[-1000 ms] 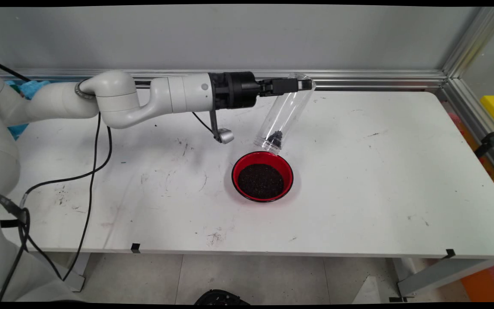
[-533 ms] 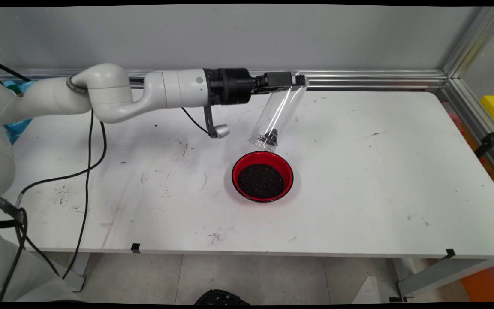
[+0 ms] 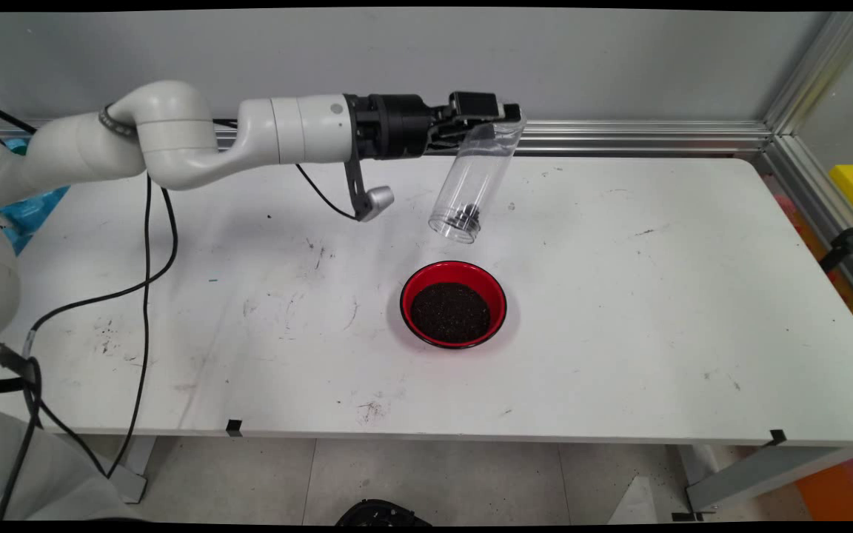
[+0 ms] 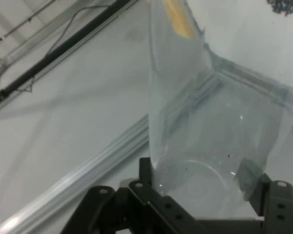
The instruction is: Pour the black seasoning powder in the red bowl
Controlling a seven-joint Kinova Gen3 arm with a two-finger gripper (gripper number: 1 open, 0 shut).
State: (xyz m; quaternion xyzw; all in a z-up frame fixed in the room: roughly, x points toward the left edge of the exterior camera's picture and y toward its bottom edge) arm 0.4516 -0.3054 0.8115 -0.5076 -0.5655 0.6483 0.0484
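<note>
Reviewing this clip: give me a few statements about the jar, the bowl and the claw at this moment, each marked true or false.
1. The claw is clamped on a clear plastic jar. True.
2. The jar stands upright on the white table. False: it hangs tilted in the air, mouth down, above the table.
3. The red bowl holds dark grains. True.
4. The jar is packed full. False: only a small dark clump sits near its lower end.
5. The jar's mouth touches the bowl's rim. False: a clear gap separates them in the main view.
</note>
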